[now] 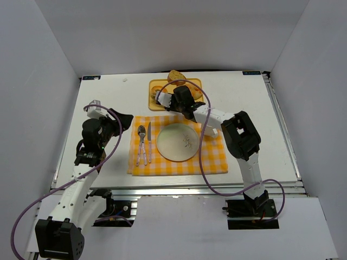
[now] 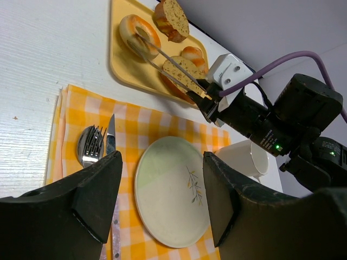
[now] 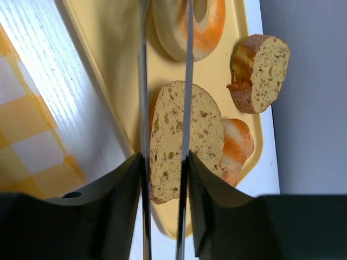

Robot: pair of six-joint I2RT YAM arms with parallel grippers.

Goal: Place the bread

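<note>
The pick-up is judged in hand: the right gripper (image 3: 164, 173) is clamped on tongs (image 2: 173, 67) whose tips reach the bread (image 2: 138, 32), which lies on the tray (image 2: 122, 65); the left gripper (image 2: 161, 162) is held part open, empty. A firm pinch, then a lift toward the plate (image 2: 162, 189), is called for. Counted: one bread, two slices (image 3: 179, 135), one roll (image 3: 238, 143), one plate

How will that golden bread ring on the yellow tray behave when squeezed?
The golden bread ring looks puffy, so probably light and easily dented by the metal tongs. Flat on the yellow tray, it likely slides rather than rolls.
</note>
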